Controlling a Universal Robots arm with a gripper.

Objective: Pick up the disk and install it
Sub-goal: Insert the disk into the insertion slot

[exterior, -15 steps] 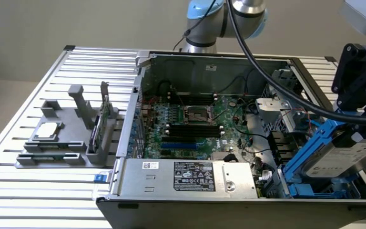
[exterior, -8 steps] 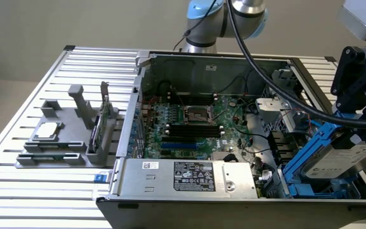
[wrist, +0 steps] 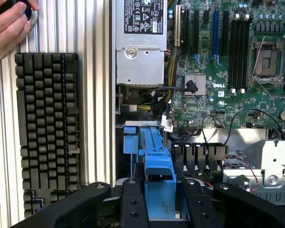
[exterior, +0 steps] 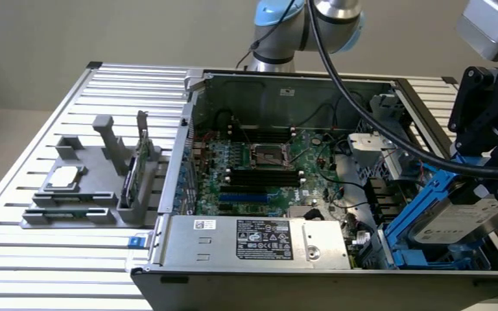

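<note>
The disk [exterior: 467, 223], a silver drive with a white label and bright blue side rails, hangs tilted over the open computer case [exterior: 199, 129], at the front corner on the exterior view's right. My gripper [exterior: 484, 189] comes down on it from above and is shut on it. In the wrist view one blue rail of the disk [wrist: 158, 159] runs between my two black fingers [wrist: 133, 204], with the gripper [wrist: 164, 205] closed on its sides. The lower end of the disk sits just above a blue bracket [exterior: 409, 258] in the drive bay.
Inside the case lie the green motherboard [exterior: 266, 168] and a silver power supply [exterior: 258, 240]. A grey fixture [exterior: 85, 207] on the slatted table holds a square chip [exterior: 65, 176] and a green card [exterior: 138, 165]. A keyboard [wrist: 47, 123] and a person's hand [wrist: 9, 23] are beside the case.
</note>
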